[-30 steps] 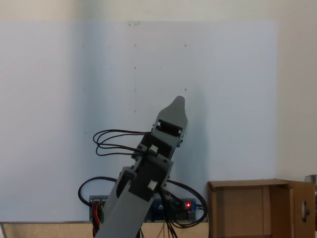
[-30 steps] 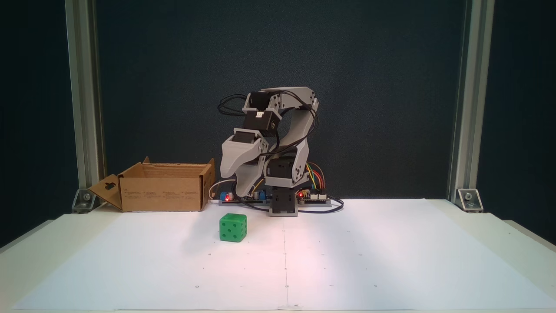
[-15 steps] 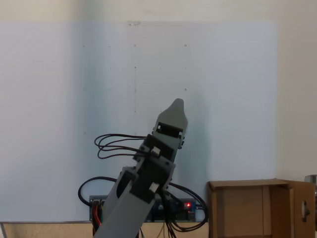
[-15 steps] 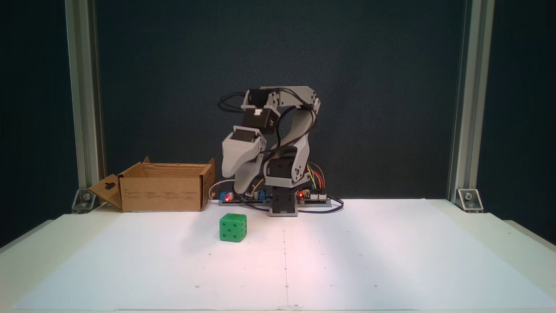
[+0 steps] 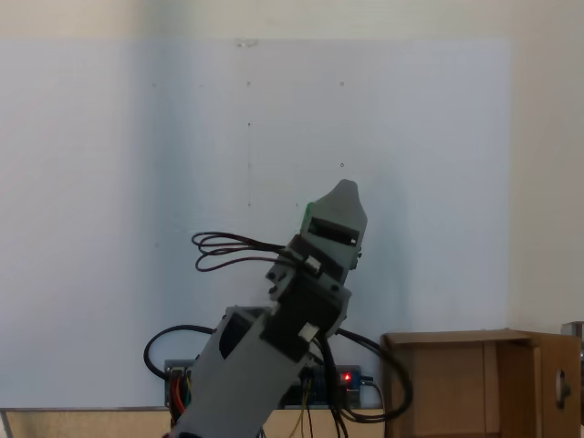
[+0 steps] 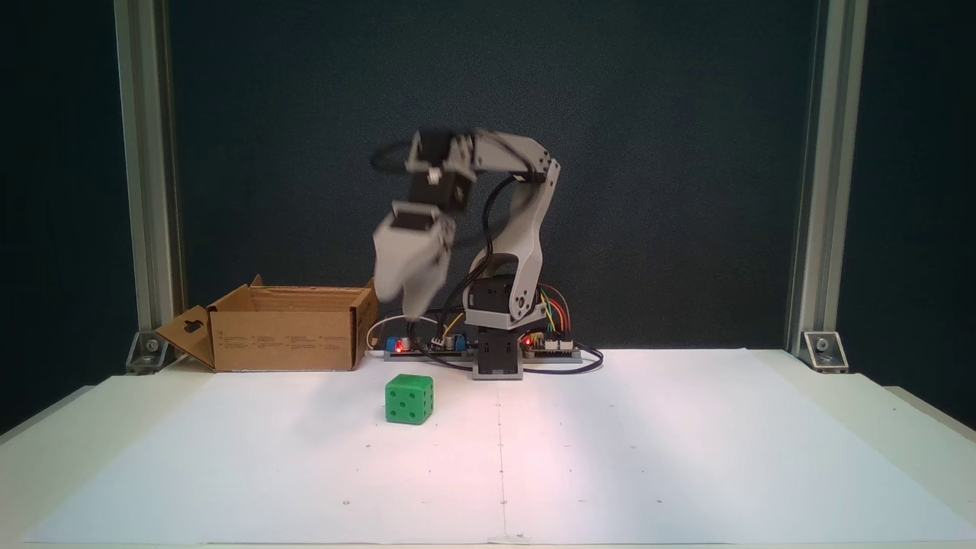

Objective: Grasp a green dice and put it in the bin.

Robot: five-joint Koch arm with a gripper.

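With the gripper (image 6: 409,301), its jaw state unreadable through blur, hanging above the green dice (image 6: 409,399), it should descend straight, jaws straddling opposite flat faces.

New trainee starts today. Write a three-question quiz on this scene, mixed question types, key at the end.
1. True or false: the dice lies inside the bin.
2. In the front fixed view, the bin stands to the dice's: A) left B) right C) front
3. Fill in: the gripper hangs ____ the dice, not touching it.

Key: 1 false, it sits on the white sheet. 2 A. 3 above.
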